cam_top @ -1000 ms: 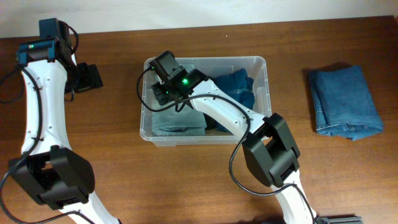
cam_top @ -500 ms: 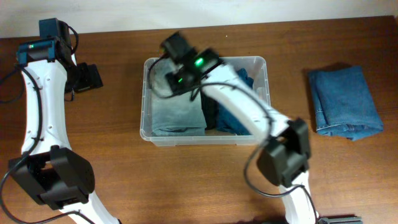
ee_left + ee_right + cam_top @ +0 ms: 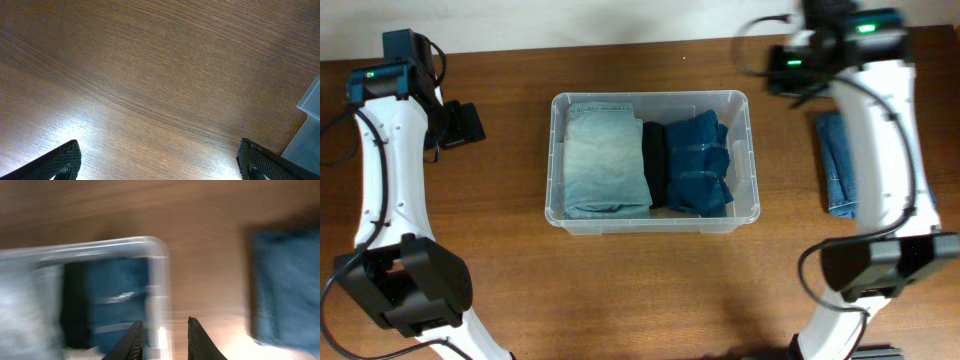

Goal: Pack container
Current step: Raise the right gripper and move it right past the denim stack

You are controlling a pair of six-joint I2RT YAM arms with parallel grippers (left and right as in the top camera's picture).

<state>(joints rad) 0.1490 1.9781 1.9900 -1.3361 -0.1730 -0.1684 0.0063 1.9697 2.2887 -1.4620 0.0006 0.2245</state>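
The clear plastic container (image 3: 751,150) stands mid-table. In it lie a light blue folded garment (image 3: 605,160), a black one (image 3: 654,165) and a dark blue one (image 3: 700,165). My right gripper (image 3: 775,68) is above the table just past the container's far right corner. In the blurred right wrist view it (image 3: 165,339) is open and empty, over the container's corner (image 3: 156,275). A folded blue garment (image 3: 840,165) lies on the table to the right, partly hidden by my right arm. My left gripper (image 3: 460,125) is wide open and empty (image 3: 160,165) over bare wood, left of the container (image 3: 310,132).
The table's back edge and a pale wall run along the top of the overhead view. The folded blue garment also shows at the right of the right wrist view (image 3: 290,290).
My right arm has swung out of the container's left half to the upper right, leaving the light blue garment lying flat inside. The left arm has not moved.
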